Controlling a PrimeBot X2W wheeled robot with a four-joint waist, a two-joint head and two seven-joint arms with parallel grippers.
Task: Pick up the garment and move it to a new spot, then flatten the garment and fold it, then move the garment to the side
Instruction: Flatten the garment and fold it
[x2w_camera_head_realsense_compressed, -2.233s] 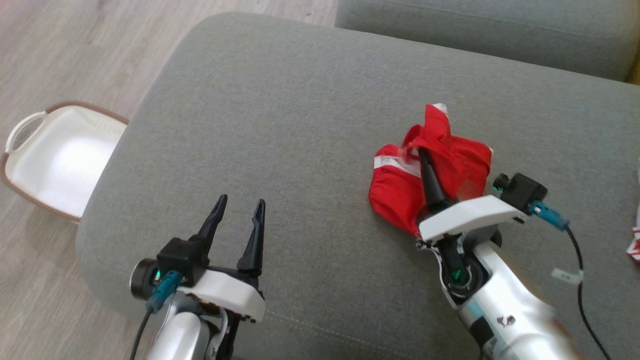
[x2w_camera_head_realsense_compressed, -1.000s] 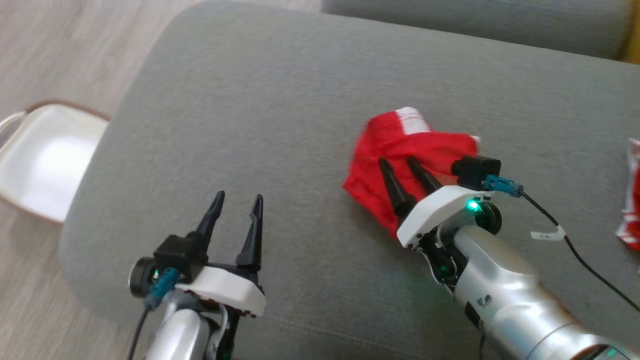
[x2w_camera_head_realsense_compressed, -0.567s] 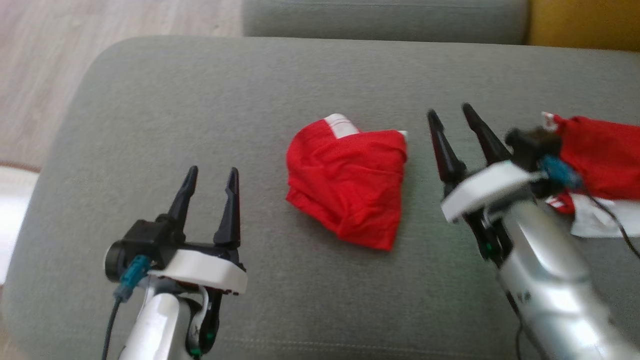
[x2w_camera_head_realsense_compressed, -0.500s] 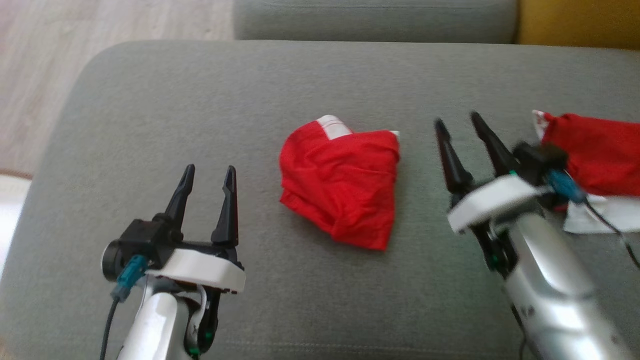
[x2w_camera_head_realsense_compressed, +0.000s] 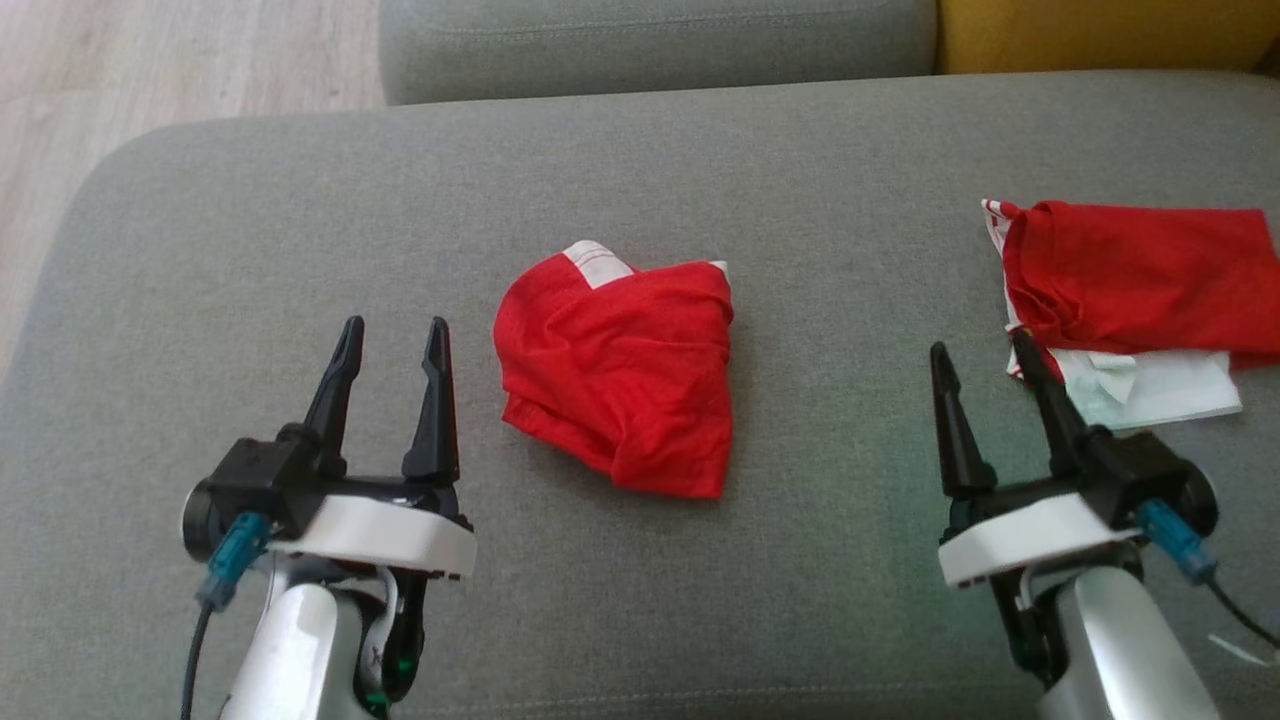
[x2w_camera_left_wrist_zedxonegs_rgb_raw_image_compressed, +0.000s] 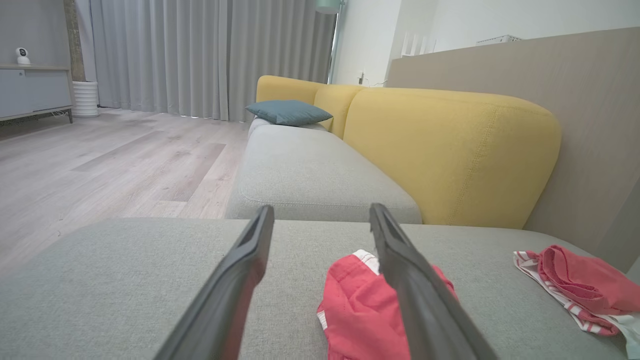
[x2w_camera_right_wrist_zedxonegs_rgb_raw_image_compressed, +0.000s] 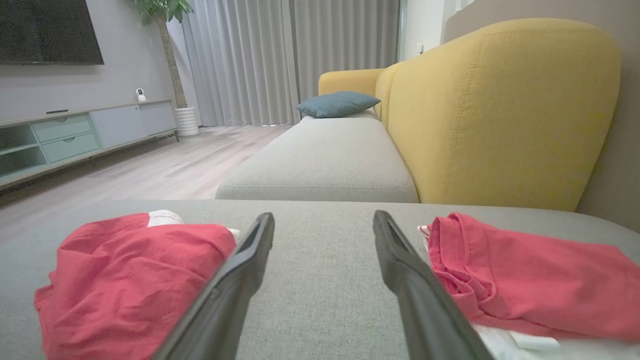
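1. Head view: the red garment (x2w_camera_head_realsense_compressed: 620, 370) lies crumpled in the middle of the grey sofa seat (x2w_camera_head_realsense_compressed: 800, 160), between the two arms. That spot seems chosen so both can reach it for flattening. The left pincer (x2w_camera_head_realsense_compressed: 394, 328) hovers wide and empty just left of it. The right pincer (x2w_camera_head_realsense_compressed: 980, 345), equally wide and empty, sits well to the right, near a pile of clothes (x2w_camera_head_realsense_compressed: 1130, 270).
2. Left wrist view: the left pincer (x2w_camera_left_wrist_zedxonegs_rgb_raw_image_compressed: 321, 210) has its fingers spread with nothing between them. The garment (x2w_camera_left_wrist_zedxonegs_rgb_raw_image_compressed: 355, 305) lies just beyond, partly hidden behind the right-hand finger.
3. Right wrist view: the right pincer (x2w_camera_right_wrist_zedxonegs_rgb_raw_image_compressed: 324, 215) points at bare seat, with the garment (x2w_camera_right_wrist_zedxonegs_rgb_raw_image_compressed: 130, 270) to its left and the pile (x2w_camera_right_wrist_zedxonegs_rgb_raw_image_compressed: 525, 280) to its right. Flattening looks like the next step.
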